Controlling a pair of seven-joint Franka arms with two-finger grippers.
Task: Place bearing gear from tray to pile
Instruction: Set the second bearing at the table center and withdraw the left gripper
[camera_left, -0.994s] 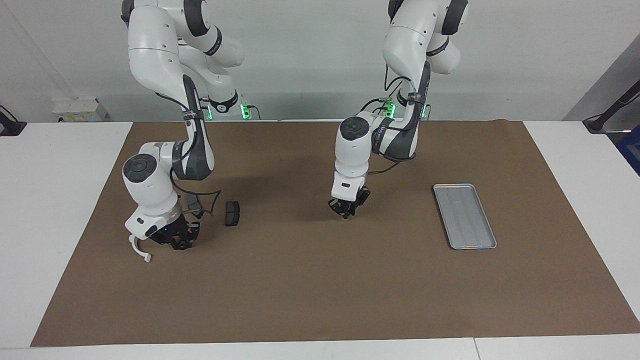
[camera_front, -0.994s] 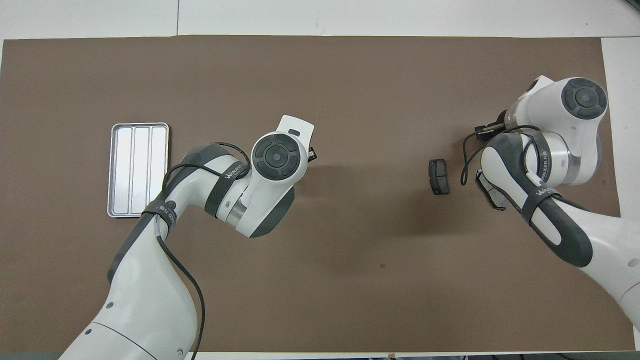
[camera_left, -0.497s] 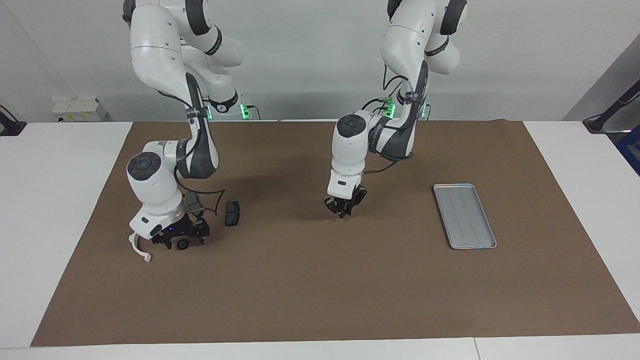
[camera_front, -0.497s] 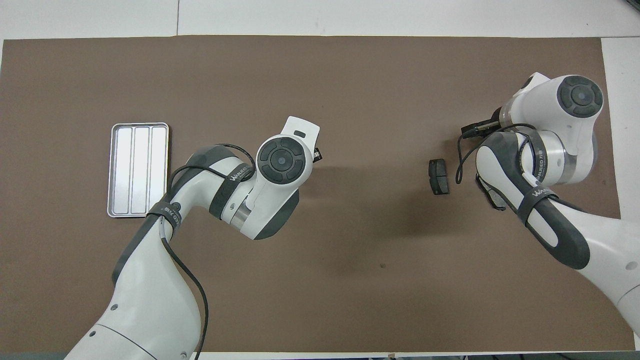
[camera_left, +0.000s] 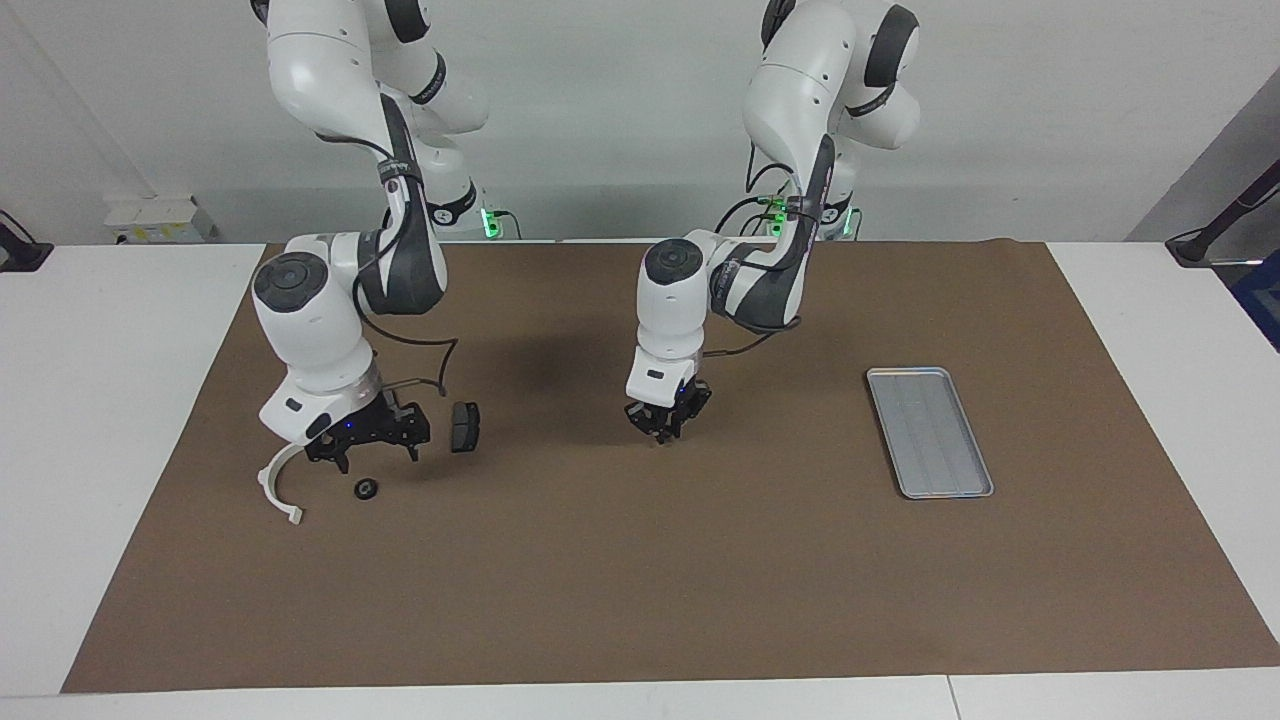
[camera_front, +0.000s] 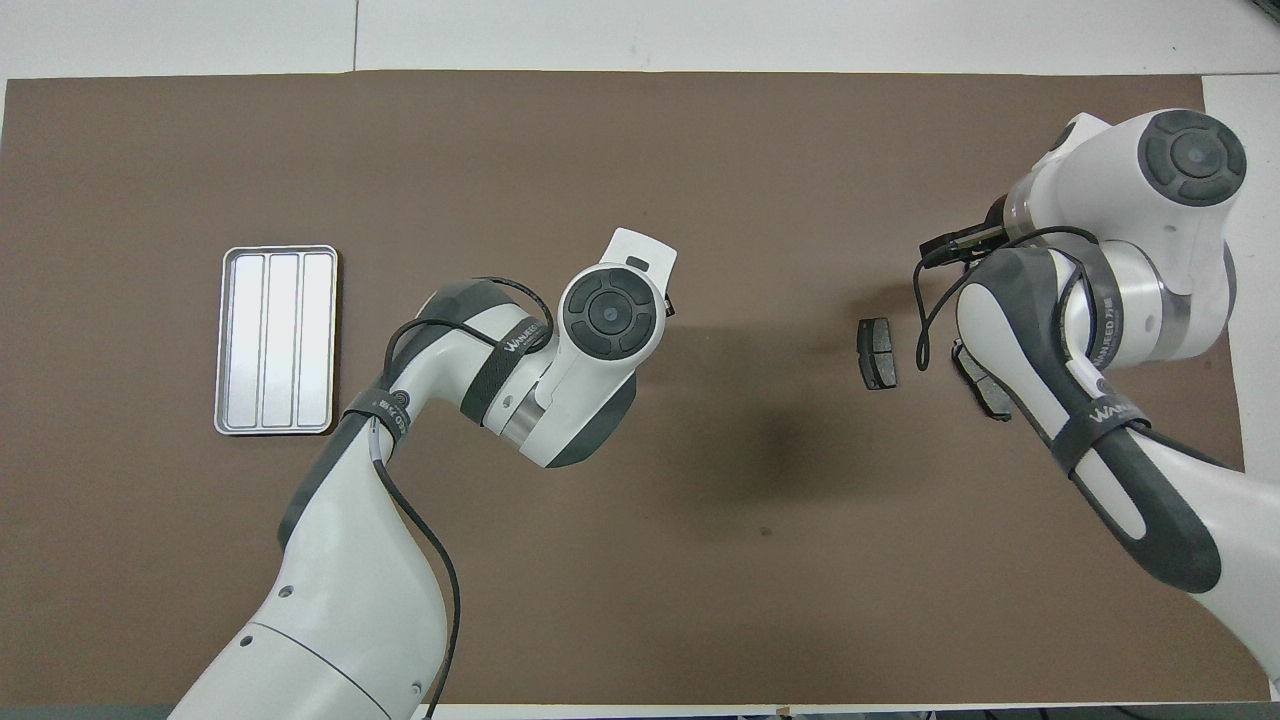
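The bearing gear (camera_left: 366, 489), a small black ring, lies on the brown mat in the pile, beside the white curved arc (camera_left: 279, 489). It lies a little farther from the robots than the dark brake pad (camera_left: 464, 426) (camera_front: 878, 352). A second brake pad (camera_front: 986, 389) peeks out from under the right arm. My right gripper (camera_left: 375, 457) hangs open just over the gear, holding nothing. The silver ribbed tray (camera_left: 930, 431) (camera_front: 277, 340) sits bare toward the left arm's end. My left gripper (camera_left: 662, 424) is partly open above the mat's middle.
The brown mat (camera_left: 640, 560) covers most of the white table. Open mat lies between the pile and the tray. The right arm's wrist covers the gear and the arc in the overhead view.
My right gripper has opened, left the bearing gear on the mat and risen off it. The left arm has drifted a little toward the pile with its gripper still partly open.
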